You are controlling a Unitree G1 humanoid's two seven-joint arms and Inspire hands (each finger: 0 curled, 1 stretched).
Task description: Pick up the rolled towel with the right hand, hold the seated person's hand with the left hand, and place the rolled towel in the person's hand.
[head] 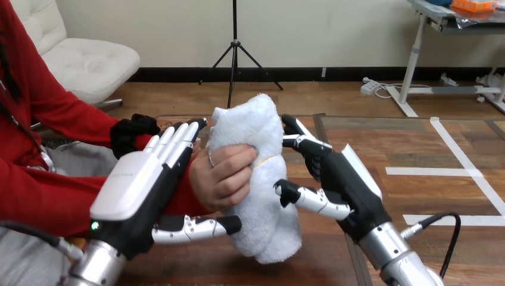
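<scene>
Nearest me, my left hand (128, 185) lay released, its fingers (172, 140) straight along the back of the person's hand (223, 176) and its thumb reaching beneath it. I judged this a cradle to steady that hand for the handover, not a clasp. My right hand (336, 179) stood against the right side of the rolled towel (262, 179), and I could not tell whether it was grasping the roll or only touching it. The towel stood on end, leaning a little, with the person's hand curled round its middle from the left. Whether its lower end rested on the surface (196, 265) I could not see. I took the placing as nearly made: the roll was in the person's grip, and my right hand was not yet clear of it. A faint mark on my left hand's white shell was too small to read, and up to its far end the towel bore no label
</scene>
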